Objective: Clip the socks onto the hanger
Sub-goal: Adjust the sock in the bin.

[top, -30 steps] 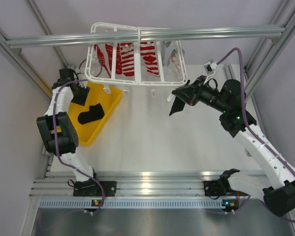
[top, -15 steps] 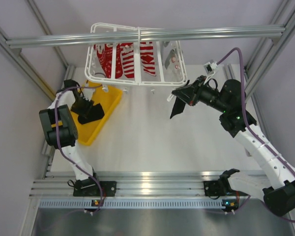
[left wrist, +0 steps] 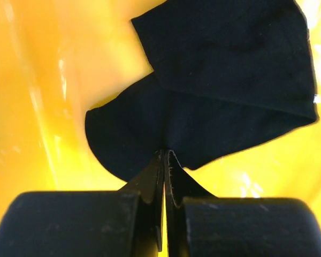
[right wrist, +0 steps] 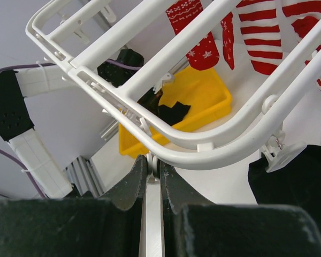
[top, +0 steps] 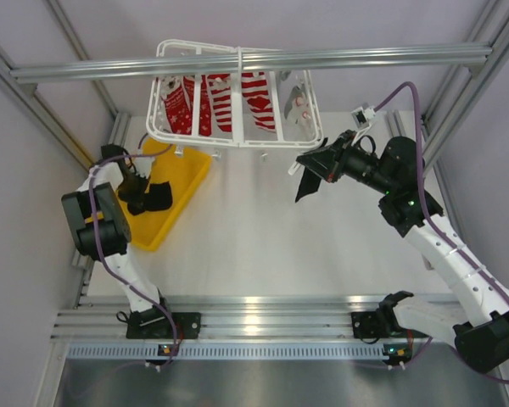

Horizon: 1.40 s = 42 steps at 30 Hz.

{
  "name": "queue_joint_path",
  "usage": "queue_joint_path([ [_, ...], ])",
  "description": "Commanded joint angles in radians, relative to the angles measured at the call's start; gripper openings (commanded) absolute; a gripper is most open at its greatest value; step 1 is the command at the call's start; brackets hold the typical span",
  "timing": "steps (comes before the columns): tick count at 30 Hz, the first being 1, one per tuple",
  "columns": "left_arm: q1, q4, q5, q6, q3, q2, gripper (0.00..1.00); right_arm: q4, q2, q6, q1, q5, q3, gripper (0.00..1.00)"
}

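Here, the left gripper [left wrist: 165,156] pinches shut on a black sock [left wrist: 214,91] in the yellow tray [top: 187,170] at nine o'clock. The right gripper [right wrist: 152,160] clamps a clip [right wrist: 151,214] under the white hanger [top: 237,102] at twelve o'clock, a second black sock [right wrist: 291,184] dangling beside it.

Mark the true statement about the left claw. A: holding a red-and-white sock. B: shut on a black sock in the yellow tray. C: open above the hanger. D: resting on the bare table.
B: the left claw is closed on the black sock in the yellow tray.
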<state>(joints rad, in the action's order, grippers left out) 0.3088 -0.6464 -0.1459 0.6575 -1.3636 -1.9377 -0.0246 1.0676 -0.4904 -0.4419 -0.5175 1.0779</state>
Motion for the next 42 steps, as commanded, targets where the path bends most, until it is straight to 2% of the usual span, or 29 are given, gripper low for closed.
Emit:
queue_joint_path([
  [1,0.078,-0.073,-0.136,-0.107,0.014,0.147,0.00,0.009,-0.011,0.001,0.011,-0.009,0.037,0.00],
  [6,0.161,-0.119,-0.244,-0.234,0.044,0.360,0.00,0.009,-0.021,-0.002,0.011,-0.010,0.039,0.00],
  [12,0.162,-0.085,-0.354,-0.329,0.103,0.557,0.00,0.009,-0.023,-0.004,0.012,-0.012,0.040,0.00],
  [17,0.142,-0.047,-0.350,-0.435,0.046,0.491,0.00,-0.009,-0.011,-0.010,0.012,-0.013,0.043,0.00],
  [22,0.113,0.008,-0.409,-0.574,-0.078,0.344,0.00,-0.017,-0.001,-0.008,0.014,-0.015,0.043,0.00],
  [28,0.040,0.172,-0.428,-0.737,-0.198,0.287,0.00,-0.023,0.006,-0.011,0.012,-0.015,0.039,0.00],
  [30,0.033,0.279,-0.434,-0.789,-0.193,0.301,0.00,-0.021,0.009,-0.011,0.012,-0.015,0.043,0.00],
  [33,0.036,0.477,-0.448,-0.857,-0.082,0.361,0.00,-0.015,0.011,-0.008,0.012,-0.013,0.048,0.00],
  [35,0.036,0.524,-0.446,-0.855,-0.031,0.397,0.00,-0.011,0.008,-0.005,0.011,-0.015,0.047,0.00],
  [37,0.035,0.478,-0.428,-0.797,-0.003,0.392,0.00,-0.006,0.006,0.000,0.012,-0.012,0.042,0.00],
  [39,0.035,0.429,-0.350,-0.735,0.015,0.355,0.00,-0.006,0.005,0.000,0.012,-0.010,0.036,0.00],
  [40,0.036,0.413,-0.319,-0.666,0.035,0.339,0.00,-0.015,0.006,-0.005,0.012,-0.010,0.033,0.00],
  [41,0.036,0.375,-0.255,-0.515,0.088,0.256,0.00,-0.034,0.015,-0.017,0.012,-0.015,0.024,0.00],
  [42,0.036,0.375,-0.239,-0.468,0.090,0.255,0.00,-0.034,0.015,-0.019,0.012,-0.015,0.024,0.00],
])
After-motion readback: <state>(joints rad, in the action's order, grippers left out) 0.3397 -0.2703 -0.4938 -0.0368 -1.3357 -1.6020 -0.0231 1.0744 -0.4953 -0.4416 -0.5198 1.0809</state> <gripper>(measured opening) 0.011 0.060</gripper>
